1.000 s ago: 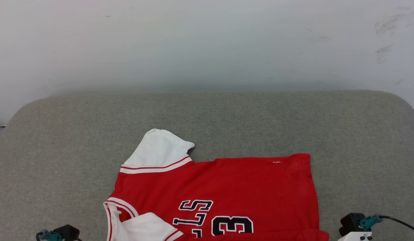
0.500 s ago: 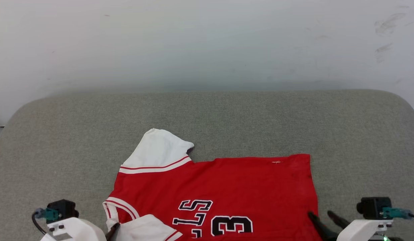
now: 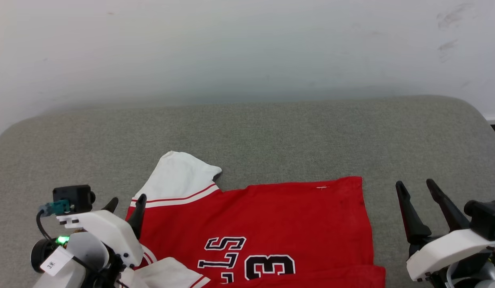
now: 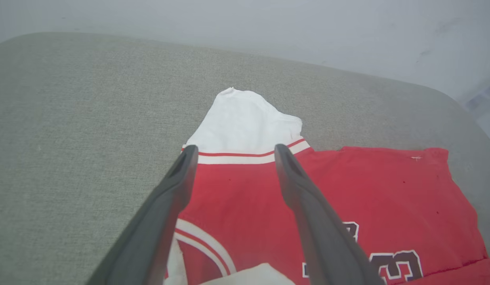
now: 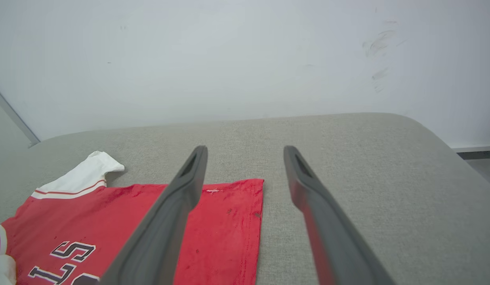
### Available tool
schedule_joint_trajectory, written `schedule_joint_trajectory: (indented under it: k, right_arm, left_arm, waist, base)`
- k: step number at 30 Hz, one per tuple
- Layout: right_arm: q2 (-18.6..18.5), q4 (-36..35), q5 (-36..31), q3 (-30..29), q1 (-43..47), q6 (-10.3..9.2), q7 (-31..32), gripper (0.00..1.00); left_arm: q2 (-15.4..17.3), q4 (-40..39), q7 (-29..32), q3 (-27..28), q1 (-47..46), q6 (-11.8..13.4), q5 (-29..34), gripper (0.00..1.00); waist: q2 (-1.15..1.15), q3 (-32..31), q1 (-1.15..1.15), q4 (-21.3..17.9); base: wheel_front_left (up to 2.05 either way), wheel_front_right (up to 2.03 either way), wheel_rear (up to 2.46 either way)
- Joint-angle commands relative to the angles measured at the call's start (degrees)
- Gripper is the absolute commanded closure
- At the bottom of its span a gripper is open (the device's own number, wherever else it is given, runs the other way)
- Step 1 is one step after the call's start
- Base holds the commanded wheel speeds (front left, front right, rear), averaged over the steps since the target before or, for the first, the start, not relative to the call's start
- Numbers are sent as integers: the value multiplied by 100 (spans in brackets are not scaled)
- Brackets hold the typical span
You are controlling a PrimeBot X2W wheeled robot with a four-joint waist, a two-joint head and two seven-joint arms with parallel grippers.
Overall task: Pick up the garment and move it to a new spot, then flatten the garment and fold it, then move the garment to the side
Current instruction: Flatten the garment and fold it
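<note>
Bottom edge of head view cuts off near part of garment [image 3: 271, 216], cropping black lettering [image 3: 223, 256] and near sleeve [image 3: 169, 274]. Housing of left gripper [image 3: 126, 202] covers part of collar trim [image 3: 149, 253]. Dark specks [image 5: 229, 211] on red fabric too small to identify.

Surface: wide grey woven padded cushion [image 3: 271, 132], far corners rounded | Behind cushion: plain white wall [image 3: 231, 48], softly and evenly lit | Above cushion's far right corner: dark scuff marks [image 3: 450, 18] on wall | Beside that corner: pale skirting [image 5: 476, 148]
</note>
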Motion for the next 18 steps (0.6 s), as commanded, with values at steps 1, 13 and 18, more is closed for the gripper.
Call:
schedule_joint_trajectory:
  k: [1,13,18]
  right_arm:
    - [42,-47,-7,18,-85,-3,-20,0]
    - [146,-456,-307,49,-814,-3,-181,0]
    - [198,-392,-241,131,-1043,-3,-237,0]
  left_arm:
    - [-40,29,-49,-24,-92,-37,45,0]
    - [-127,1207,12,-116,-1897,-435,312,0]
    - [-49,1965,827,-211,-2666,-762,55,0]
  waist:
    - [0,89,0,-72]
    - [0,1332,0,-535]
    - [0,1737,0,-745]
  base:
    - [0,0,0]
    - [0,0,0]
    - [0,0,0]
